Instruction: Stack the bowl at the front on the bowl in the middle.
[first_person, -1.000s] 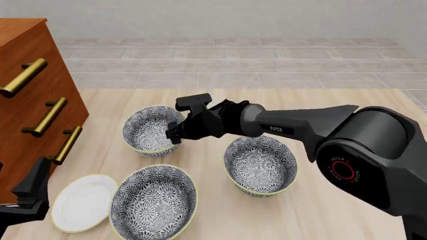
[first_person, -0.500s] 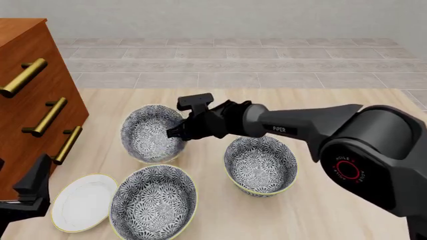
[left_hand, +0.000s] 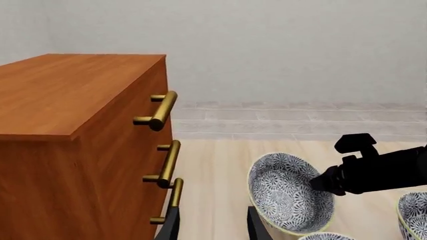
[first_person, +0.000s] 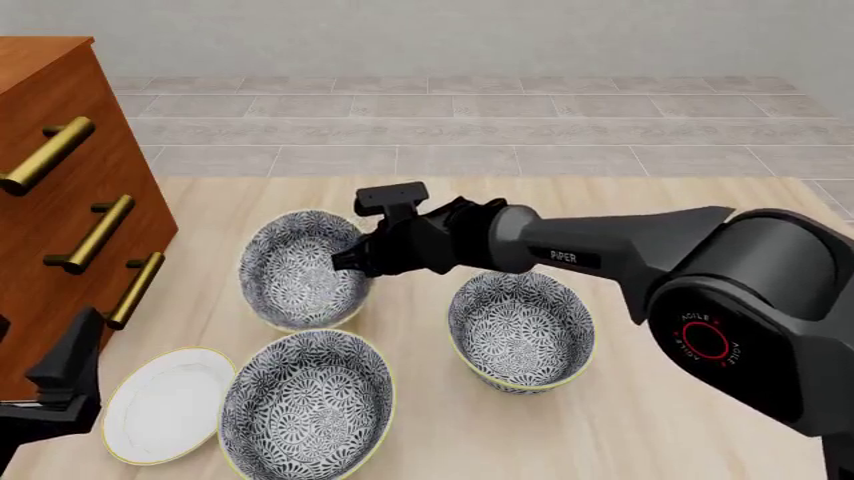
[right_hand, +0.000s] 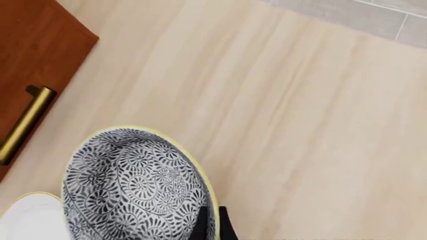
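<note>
Your R gripper (first_person: 350, 262) clamps rim of far-left bowl (first_person: 299, 268), tilted, lifted off desk (first_person: 641, 400). Front bowl (first_person: 308, 402) sits beside white plate (first_person: 163, 404); middle bowl (first_person: 522, 328) right. L gripper (left_hand: 208, 227) idle, fingers apart.

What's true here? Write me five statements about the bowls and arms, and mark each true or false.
1. The right arm's fingers pinch the rim of the farthest bowl. True.
2. That bowl rests level. False: it is tilted.
3. The white plate lies beside the nearest bowl. True.
4. The left arm's fingers hold the white plate. False: they are open and empty.
5. The middle bowl has a bowl stacked in it. False: it is empty.
</note>
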